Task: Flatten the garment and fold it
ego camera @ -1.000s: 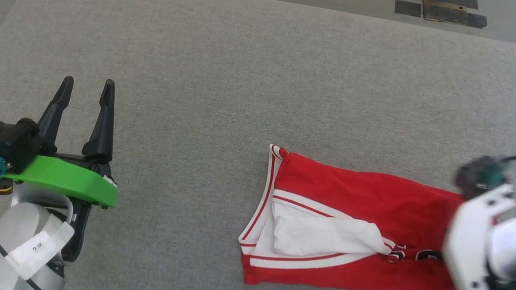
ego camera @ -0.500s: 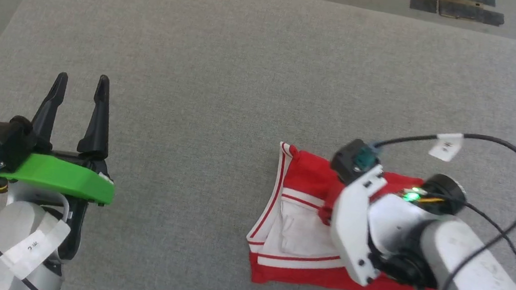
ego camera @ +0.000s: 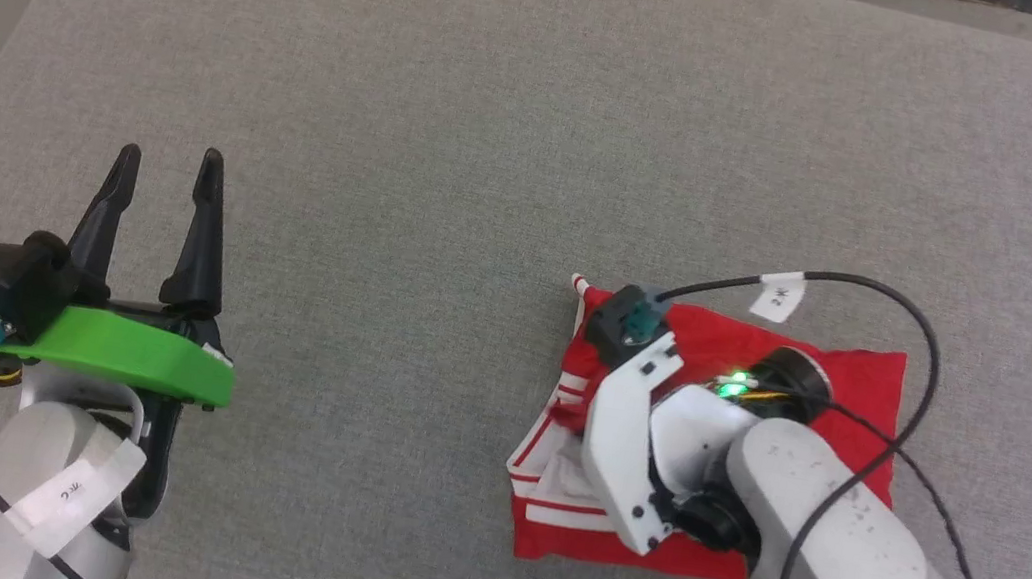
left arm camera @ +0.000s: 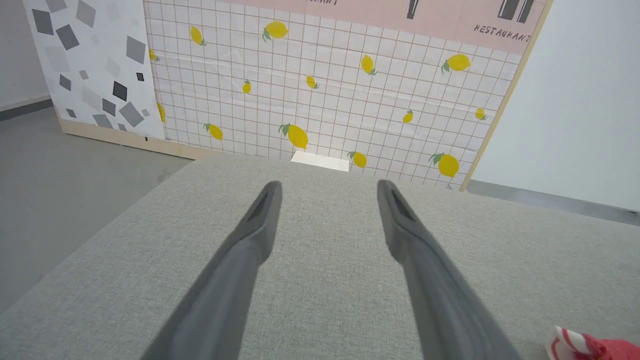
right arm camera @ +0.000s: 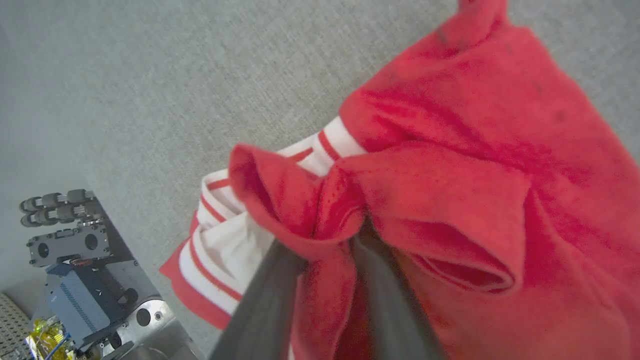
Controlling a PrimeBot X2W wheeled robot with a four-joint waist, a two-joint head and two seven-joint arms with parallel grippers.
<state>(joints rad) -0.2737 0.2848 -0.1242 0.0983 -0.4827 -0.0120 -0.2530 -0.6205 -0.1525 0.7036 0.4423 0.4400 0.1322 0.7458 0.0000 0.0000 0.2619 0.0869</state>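
Observation:
The garment (ego camera: 857, 378), red with white striped trim, lies folded over on itself at the right of the grey padded table (ego camera: 459, 120). My right arm reaches over it from the lower right. In the right wrist view my right gripper (right arm camera: 332, 240) is letting go of a bunched fold of the red garment (right arm camera: 475, 150) between its two fingers, just above the white-trimmed layer. My left gripper (ego camera: 167, 170) hovers open at the table's left, well apart from the cloth. Its fingers (left arm camera: 260, 220) hold nothing, and a corner of the garment (left arm camera: 595, 346) shows at the lower right.
The right arm's black cable (ego camera: 915, 325) loops over the garment. Beyond the table's far edge stand a lemon-patterned panel (left arm camera: 325, 85) and a small white box (left arm camera: 320, 161). The robot's base (right arm camera: 75, 280) shows below the table's near edge.
My right arm has swung left with the garment's right end, laying it over the left part and halving its length. The head camera tilted down. The left arm has stayed put.

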